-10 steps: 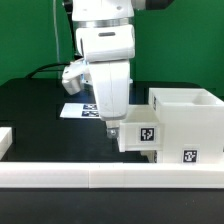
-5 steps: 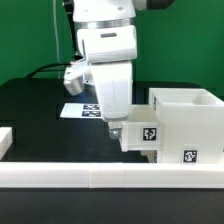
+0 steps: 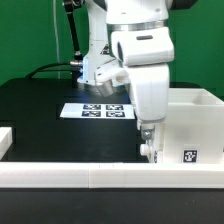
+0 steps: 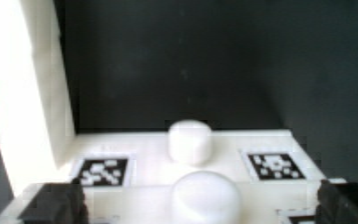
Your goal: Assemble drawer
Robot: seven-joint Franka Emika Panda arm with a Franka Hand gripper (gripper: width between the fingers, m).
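The end effector (image 3: 148, 146), fingers apart around a knobbed tray (image 4: 190, 160), holds it against the housing (image 3: 195, 125) on the bench (image 3: 50, 120), so insertion seems complete.

white plastic drawer unit (image 3: 195, 125) with black-and-white square tags, white knob (image 4: 190, 140), matte black table (image 3: 40, 115), white flat marker board (image 3: 97, 110), green backdrop (image 3: 30, 35)

One robot arm (image 3: 140, 60), one big white box (image 3: 195, 112), one flat marker board (image 3: 68, 110), one long white rail (image 3: 60, 176), and two square tags (image 4: 101, 172) on one tray (image 4: 140, 147).
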